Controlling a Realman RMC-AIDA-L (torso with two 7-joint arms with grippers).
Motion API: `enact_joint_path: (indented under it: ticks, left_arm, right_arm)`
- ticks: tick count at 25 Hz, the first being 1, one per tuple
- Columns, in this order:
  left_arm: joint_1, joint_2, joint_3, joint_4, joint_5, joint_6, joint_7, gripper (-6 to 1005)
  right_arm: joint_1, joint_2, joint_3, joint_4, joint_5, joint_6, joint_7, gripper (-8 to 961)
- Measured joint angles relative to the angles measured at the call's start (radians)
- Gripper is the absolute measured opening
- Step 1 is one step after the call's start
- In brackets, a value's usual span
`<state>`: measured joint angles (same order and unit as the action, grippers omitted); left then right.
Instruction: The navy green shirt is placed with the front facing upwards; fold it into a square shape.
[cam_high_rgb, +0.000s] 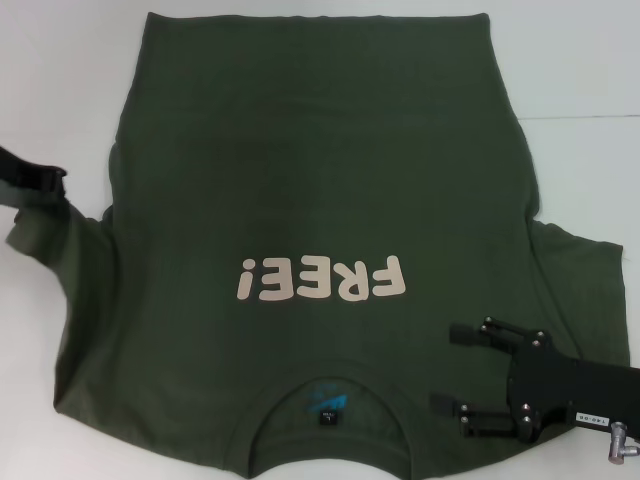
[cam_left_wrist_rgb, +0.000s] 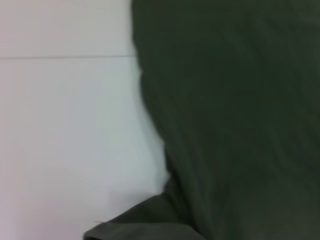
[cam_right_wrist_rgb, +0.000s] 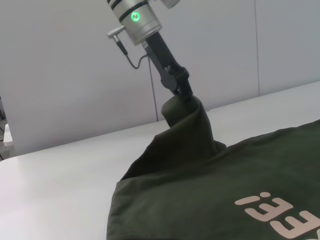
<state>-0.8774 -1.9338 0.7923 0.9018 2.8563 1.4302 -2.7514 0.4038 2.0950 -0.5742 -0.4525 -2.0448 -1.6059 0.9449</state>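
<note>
The navy green shirt (cam_high_rgb: 320, 180) lies front up on the white table, its cream "FREE!" print (cam_high_rgb: 320, 278) and collar (cam_high_rgb: 328, 405) on the side nearest me. My left gripper (cam_high_rgb: 58, 188) is at the shirt's left side. In the right wrist view this left gripper (cam_right_wrist_rgb: 182, 94) is shut on the left sleeve (cam_right_wrist_rgb: 186, 125) and holds it raised off the table. My right gripper (cam_high_rgb: 446, 368) stands open low over the shoulder cloth just right of the collar, with nothing between its fingers. The left wrist view shows only dark cloth (cam_left_wrist_rgb: 235, 115) beside bare table.
The white table (cam_high_rgb: 60, 80) surrounds the shirt on the left, right and far sides. The right sleeve (cam_high_rgb: 590, 270) lies spread flat near the right edge. A pale wall (cam_right_wrist_rgb: 75, 75) stands behind the table.
</note>
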Motion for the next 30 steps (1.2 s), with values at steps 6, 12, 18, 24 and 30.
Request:
enact_joint_path:
  ticks: [6, 12, 18, 24, 30]
  left_arm:
    - [-0.043, -0.028, 0.006, 0.000, -0.004, 0.023, 0.000, 23]
    - [-0.078, -0.077, 0.054, -0.011, 0.000, 0.019, -0.006, 25]
    - [-0.083, -0.134, 0.087, -0.027, 0.000, -0.018, -0.013, 27]
    - [-0.071, -0.150, 0.087, -0.054, 0.000, -0.043, -0.017, 29]
    - [-0.056, -0.161, 0.076, -0.076, -0.010, -0.075, -0.015, 117]
  right_arm:
    - [0.001, 0.000, 0.000, 0.000, 0.000, 0.000, 0.000, 931]
    - [0.001, 0.000, -0.001, 0.001, 0.000, 0.001, 0.000, 931]
    - [0.001, 0.000, -0.003, 0.004, 0.000, 0.001, 0.000, 930]
    - [-0.001, 0.000, 0.000, 0.014, 0.000, 0.000, -0.004, 930]
    - [0.000, 0.000, -0.001, 0.014, 0.000, 0.000, -0.005, 929]
